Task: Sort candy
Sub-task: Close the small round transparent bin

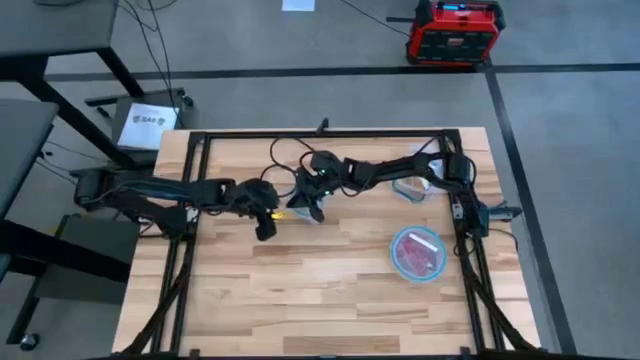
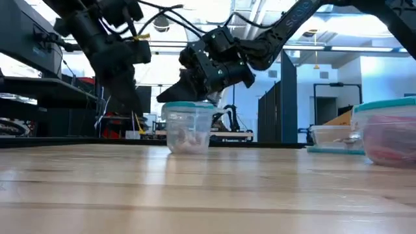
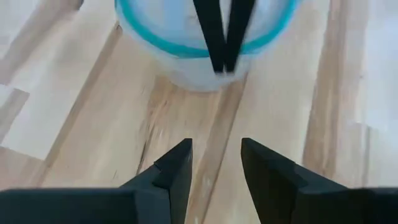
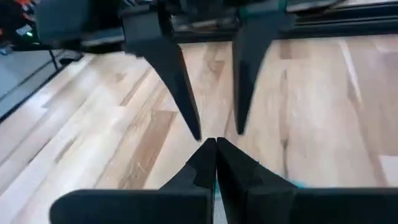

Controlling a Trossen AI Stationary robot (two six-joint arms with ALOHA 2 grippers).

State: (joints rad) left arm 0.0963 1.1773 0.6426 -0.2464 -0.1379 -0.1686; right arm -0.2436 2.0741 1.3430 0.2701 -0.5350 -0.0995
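Right tool (image 4: 214,152) pinched together over centre-frame tub (image 2: 188,127), left tool (image 3: 214,165) apart nearby; risks knocking tub over.

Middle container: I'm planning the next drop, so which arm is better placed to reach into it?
Right, probably. The right gripper hangs over the container, fingers shut and tips pointing in. The left gripper is open beside it, over bare table.
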